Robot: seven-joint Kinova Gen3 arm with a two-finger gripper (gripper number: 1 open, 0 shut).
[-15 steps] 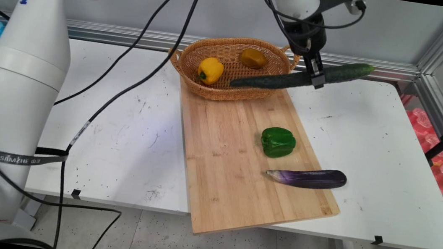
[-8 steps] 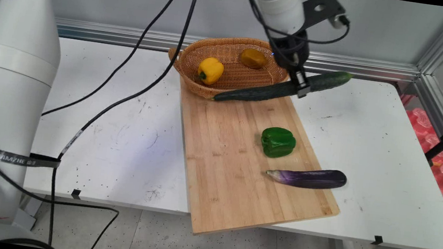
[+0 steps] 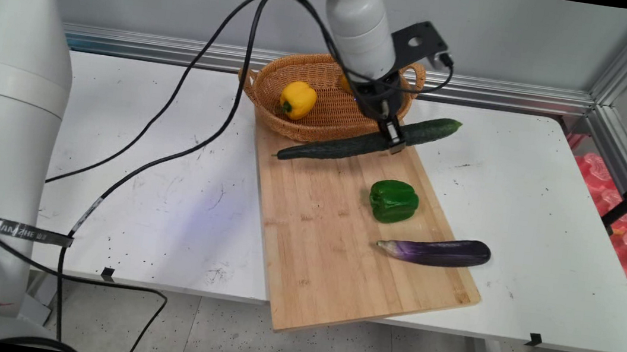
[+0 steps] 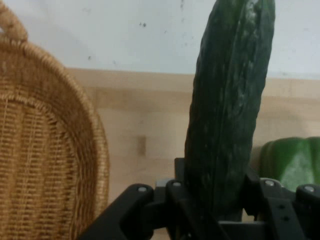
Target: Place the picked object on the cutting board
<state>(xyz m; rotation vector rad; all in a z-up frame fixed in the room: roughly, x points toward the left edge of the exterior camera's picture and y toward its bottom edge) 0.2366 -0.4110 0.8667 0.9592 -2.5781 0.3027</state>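
Cucumber [image 3: 368, 140], clamped in the gripper [image 3: 394, 141], has dropped lower and leftward over the board's [image 3: 334, 250] far end beside one basket [image 3: 313, 80]; two peppers, one eggplant [image 3: 436, 251]. Hand view: fingers [image 4: 182, 197] squeeze the cucumber [image 4: 227, 110].

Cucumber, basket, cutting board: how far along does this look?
Done: a yellow pepper sits in the basket. In hand: the end effector grips the cucumber at the cutting board's far end. Still lying on the board: the green pepper and the eggplant.
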